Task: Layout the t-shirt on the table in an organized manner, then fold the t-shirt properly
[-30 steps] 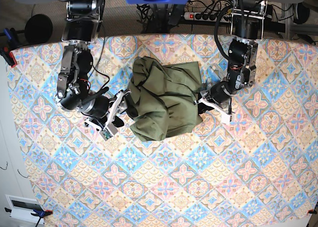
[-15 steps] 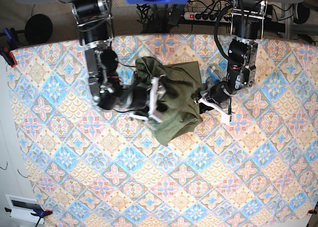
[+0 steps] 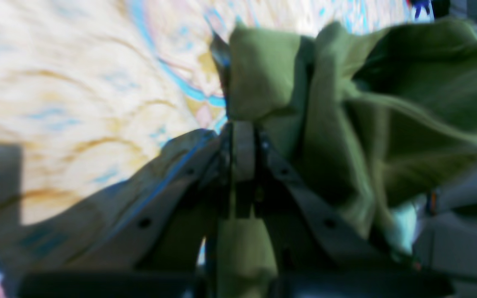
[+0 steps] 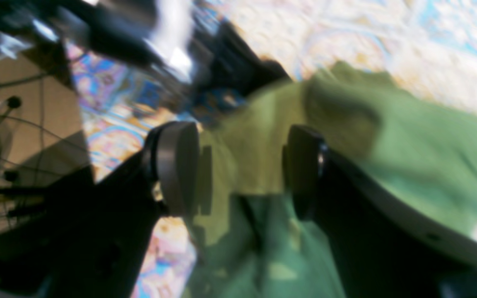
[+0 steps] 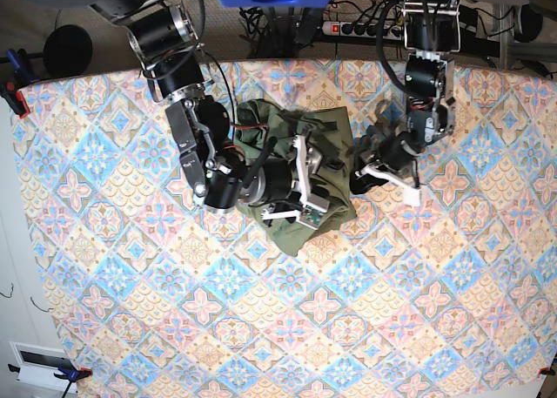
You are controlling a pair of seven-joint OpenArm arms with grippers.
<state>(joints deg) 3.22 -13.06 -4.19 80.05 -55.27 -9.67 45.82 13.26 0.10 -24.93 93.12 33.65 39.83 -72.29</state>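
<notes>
Toward the far edge of the patterned tabletop (image 5: 104, 267) we see the soft olive-green cotton t-shirt (image 5: 326, 137) bunched up, so we judge it's the layout step; next it needs spreading flat. Left hand (image 3: 242, 136) is clamped on a fold of shirt. Right hand (image 4: 238, 165) hovers spread wide over the fabric, gripping nothing.

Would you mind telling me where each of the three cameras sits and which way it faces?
Base: overhead, facing down on the table; both arms show.
Left wrist: behind the left gripper, shut on the t-shirt.
Right wrist: behind the right gripper, its open fingers astride the shirt.
Shared: all views show the t-shirt on the patterned cloth.
</notes>
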